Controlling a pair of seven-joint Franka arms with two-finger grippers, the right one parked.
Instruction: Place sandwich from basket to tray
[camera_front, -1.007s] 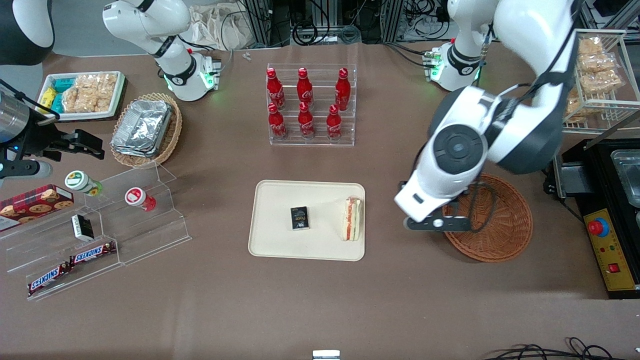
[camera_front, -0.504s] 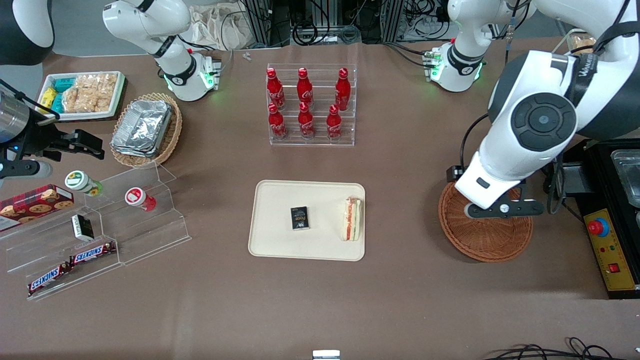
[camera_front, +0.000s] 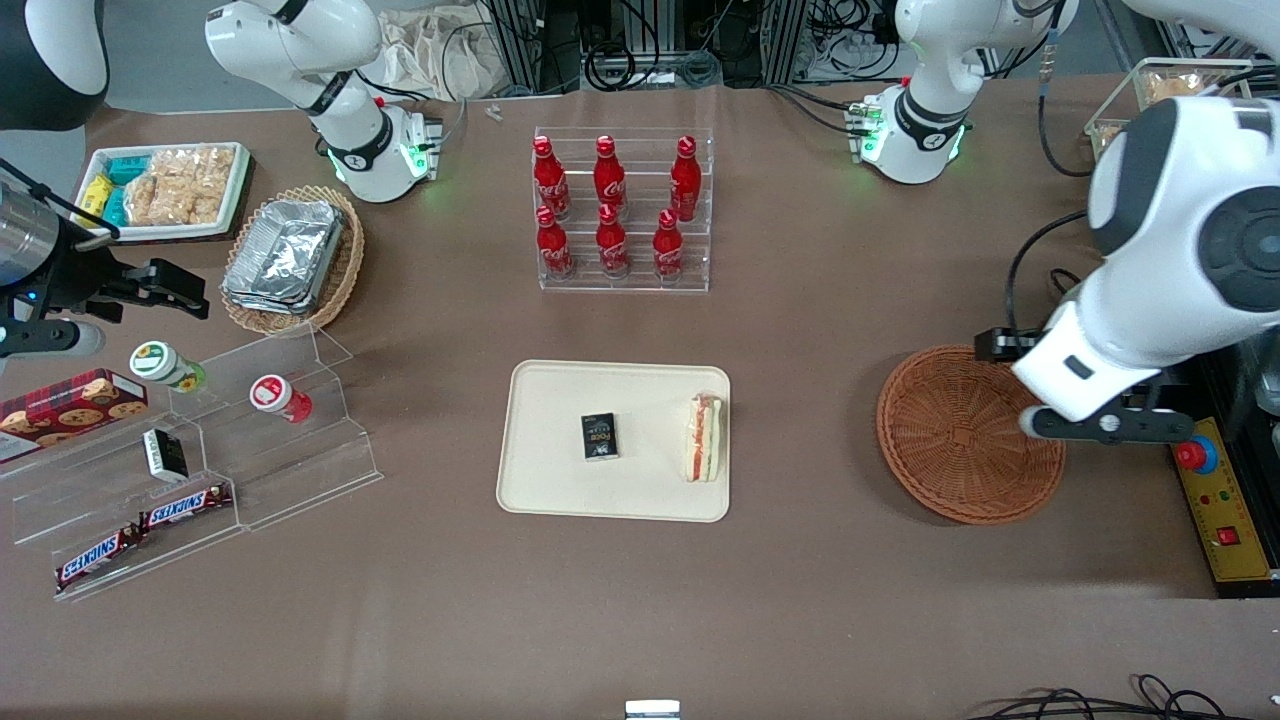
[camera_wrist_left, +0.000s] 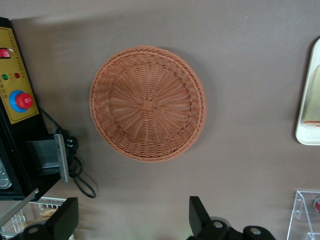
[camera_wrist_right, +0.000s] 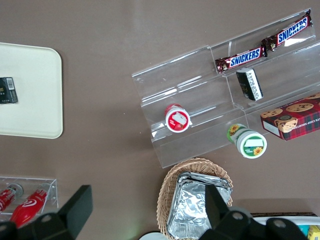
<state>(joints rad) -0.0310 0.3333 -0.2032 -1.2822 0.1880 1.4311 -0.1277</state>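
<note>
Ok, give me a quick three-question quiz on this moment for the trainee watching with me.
1. True or false: the sandwich lies in the basket.
2. What lies beside the sandwich on the tray? A) a red bottle B) a small black box C) a chocolate bar
3. Where is the working arm's hand, and is it open or shut?

Key
1. False: the sandwich lies on the tray, and nothing lies in the basket.
2. B: the small black box sits near the tray's middle, apart from the sandwich.
3. It hangs above the table near the basket's rim, toward the working arm's end; it is open and holds nothing.
</note>
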